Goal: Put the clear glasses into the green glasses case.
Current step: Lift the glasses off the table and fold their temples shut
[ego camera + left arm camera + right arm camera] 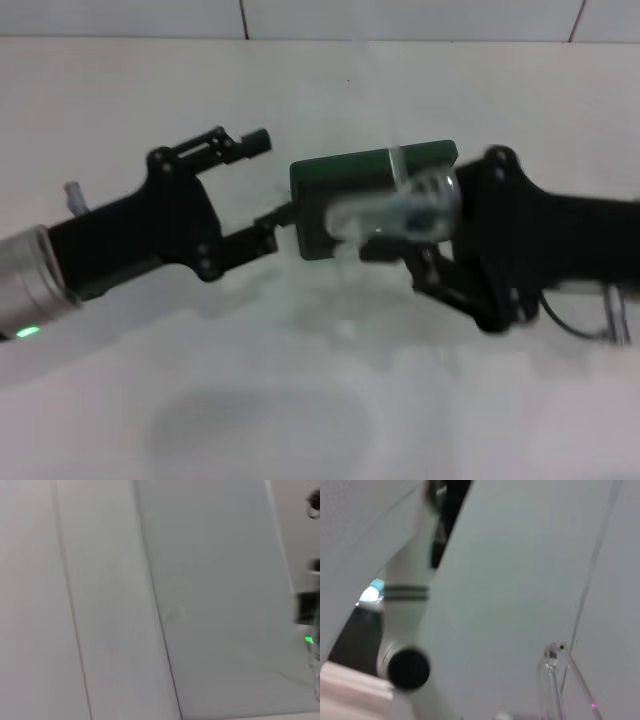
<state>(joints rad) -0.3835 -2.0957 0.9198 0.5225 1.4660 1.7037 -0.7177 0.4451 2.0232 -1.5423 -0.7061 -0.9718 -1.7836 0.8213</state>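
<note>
In the head view the green glasses case point(345, 175) lies open at the table's centre, its dark lining facing up. The clear glasses point(405, 212) hang over the case's right half, one clear temple arm point(392, 110) sticking upward. My right gripper point(425, 235) reaches in from the right and is shut on the glasses at the case's right end. My left gripper point(262, 190) comes from the left and stands open, its lower finger point(262, 236) high above the case's left end and its upper finger point(250, 141) held clear above. A clear temple arm point(553, 680) also shows in the right wrist view.
The white table point(300, 400) spreads in front of the case, and a tiled wall point(420, 18) rises behind it. A white arm segment with a black end point(407, 665) crosses the right wrist view. The left wrist view shows pale surface point(150, 600) and, at the right edge, a dark robot part with a green light.
</note>
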